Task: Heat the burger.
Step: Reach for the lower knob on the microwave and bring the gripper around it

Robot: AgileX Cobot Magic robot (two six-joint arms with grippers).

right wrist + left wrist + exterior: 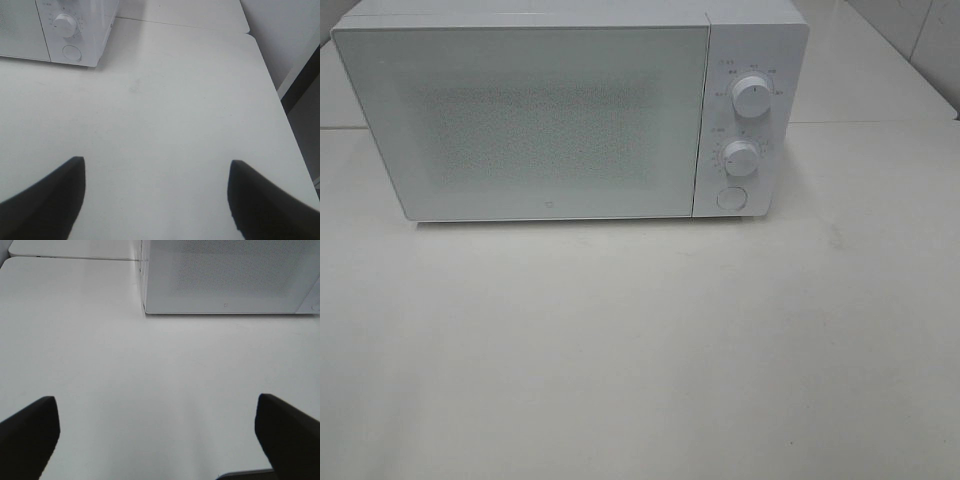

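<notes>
A white worktop (640, 350) carries a white microwave (520, 120), door shut, with an upper knob (752, 97), a lower knob (742, 158) and a round button (730, 198). The left gripper (156, 410) and right gripper (156, 169) hang over the worktop, jaws spread, grasping nothing. Where the burger is, I cannot tell.

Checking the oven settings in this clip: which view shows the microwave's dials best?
Exterior high: the upper dial, lower dial and round button all face the camera. Right wrist catches only the lower dial and button, at an angle; left wrist shows just the door.
</notes>
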